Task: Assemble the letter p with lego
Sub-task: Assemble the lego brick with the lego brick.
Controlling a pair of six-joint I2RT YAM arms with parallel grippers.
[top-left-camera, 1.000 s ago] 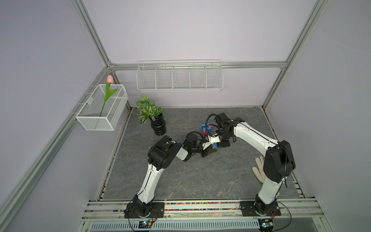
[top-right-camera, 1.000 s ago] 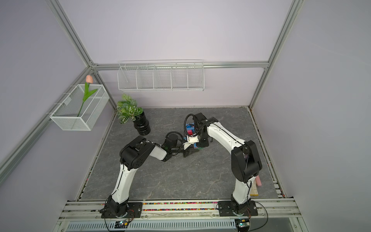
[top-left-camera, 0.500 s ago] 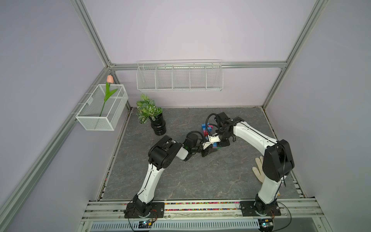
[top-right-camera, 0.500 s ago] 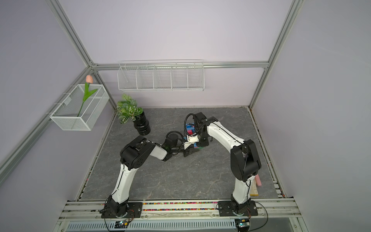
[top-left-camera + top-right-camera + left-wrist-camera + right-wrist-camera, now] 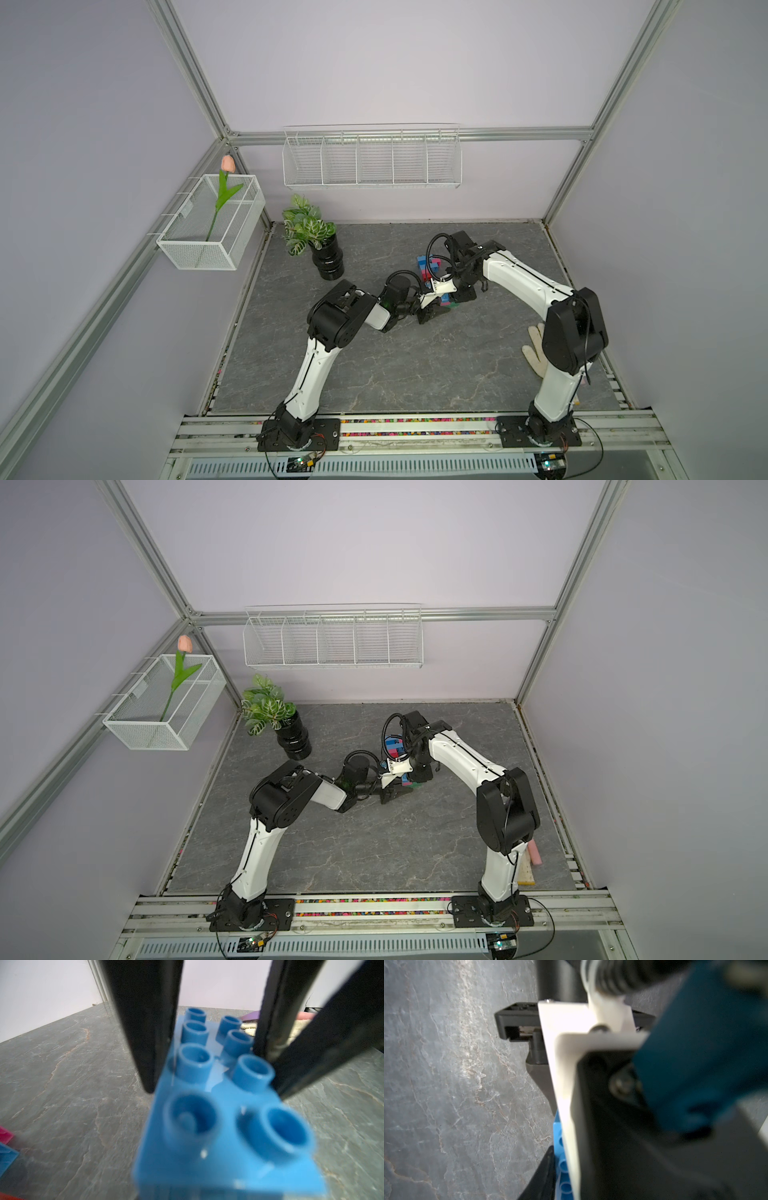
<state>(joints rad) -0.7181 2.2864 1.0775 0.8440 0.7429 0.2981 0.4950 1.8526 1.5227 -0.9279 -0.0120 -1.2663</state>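
Count: 2 arms, 2 claws, with left claw and right claw tip to tip over the middle of the table in both top views. 1 blue brick filling the left wrist view, 8 studs in 2 rows of 4. 3 more brick corners at that view's edge, all down on the table: 1 pink brick, 1 light blue brick, 1 red brick. In the top views, 1 lego cluster in blue, pink and red, just behind the claws toward the back wall. Too small and too crossed by cable to count brick by brick. Off-task: 1 potted plant, 1 wall rack, 1 mesh basket with 1 tulip, 1 glove.

Blue brick lengthwise between the left claw's fingers: far half between the jaws, near half sticking out toward the lens.

Left claw: jaws partly apart, pressed on both long sides of the blue brick, gripping it.

Right claw: jaws partly apart. Right wrist view mostly blur, with the other arm's white camera bracket across the middle, blue studs at its lower edge and a dark blue smear close to the lens. Something most likely sits in the right claw, cannot tell what.
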